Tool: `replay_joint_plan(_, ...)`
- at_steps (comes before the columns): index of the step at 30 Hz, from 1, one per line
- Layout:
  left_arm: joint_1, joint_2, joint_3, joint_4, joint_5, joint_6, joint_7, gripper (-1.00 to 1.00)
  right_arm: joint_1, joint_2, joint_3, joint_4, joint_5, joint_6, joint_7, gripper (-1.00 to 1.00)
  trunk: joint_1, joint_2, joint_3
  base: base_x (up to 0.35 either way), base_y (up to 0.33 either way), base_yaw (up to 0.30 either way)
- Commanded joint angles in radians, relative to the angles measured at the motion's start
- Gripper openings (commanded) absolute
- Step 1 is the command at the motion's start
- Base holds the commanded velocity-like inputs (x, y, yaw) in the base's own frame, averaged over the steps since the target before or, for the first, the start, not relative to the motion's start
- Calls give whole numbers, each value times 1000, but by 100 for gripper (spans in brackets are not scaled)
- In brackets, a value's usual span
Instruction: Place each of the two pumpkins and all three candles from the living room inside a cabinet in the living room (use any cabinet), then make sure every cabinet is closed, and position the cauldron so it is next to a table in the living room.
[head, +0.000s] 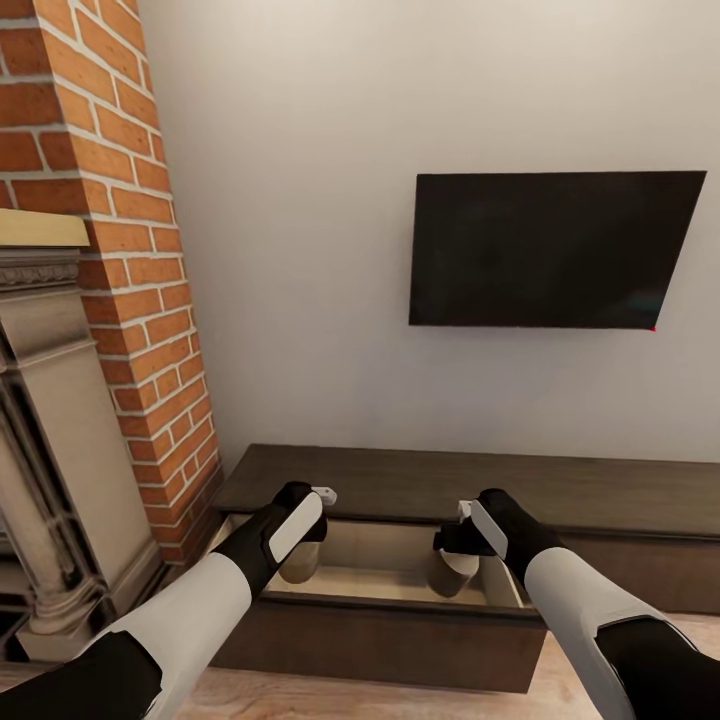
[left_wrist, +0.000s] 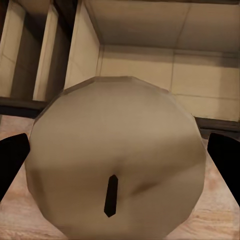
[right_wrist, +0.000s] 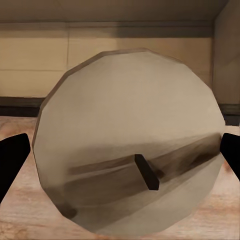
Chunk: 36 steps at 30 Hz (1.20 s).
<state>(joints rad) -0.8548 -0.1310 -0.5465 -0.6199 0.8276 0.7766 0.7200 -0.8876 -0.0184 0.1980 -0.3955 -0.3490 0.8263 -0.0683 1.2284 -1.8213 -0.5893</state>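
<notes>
Over the open drawer of the cabinet (head: 400, 590) both my arms reach forward, each claw carrying one candle: two candles counted, one cabinet, one pulled-out drawer. Left gripper (head: 300, 545) holds the left candle (head: 299, 562); my left wrist view shows this candle (left_wrist: 116, 159) as a faceted grey-beige cylinder seen end-on, with a short dark wick, and a black fingertip (left_wrist: 11, 162) pressed at each side, so the claw is parted just to the candle's width. Right gripper (head: 452, 550) holds the right candle (head: 452, 572) the same way; in my right wrist view its top (right_wrist: 131, 155) is equally faceted and matte, the wick leaning, fingertips (right_wrist: 12, 160) at both edges. Both candles hang upright above the drawer's front edge. Cabinet top and front are dark brown, flat wood. On the far wall hangs one black flat screen (head: 550, 250); at far left stands red brickwork (head: 130, 250).
</notes>
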Motion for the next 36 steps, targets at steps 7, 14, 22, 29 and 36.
replay_joint_plan(7, -1, 1, -5, 0, 10, 0, 10, -100, -1, -1, 8, -2, -12, 4, -7, -100, 0, -1, -1, 142, 0, 0)
replay_joint_plan(14, -1, 1, -5, -1, 10, 0, 10, -100, -1, -1, 8, -2, -12, 4, -7, -100, 0, -1, -1, 160, 0, 0)
replay_joint_plan(22, -1, 1, -5, 0, 10, 0, 10, -100, -1, -1, 8, -2, -12, 4, -7, -100, 0, -1, -1, 164, 0, 0)
replay_joint_plan(29, -1, 1, -6, 0, 10, 0, 10, -100, -1, -1, 8, -2, -12, 4, -7, -100, 0, -1, -1, 158, 0, 0)
replay_joint_plan(36, -1, 1, -5, -1, 10, 0, 10, -100, -1, -1, 8, -2, -12, 4, -7, -100, 0, -1, -1, 20, 0, 0)
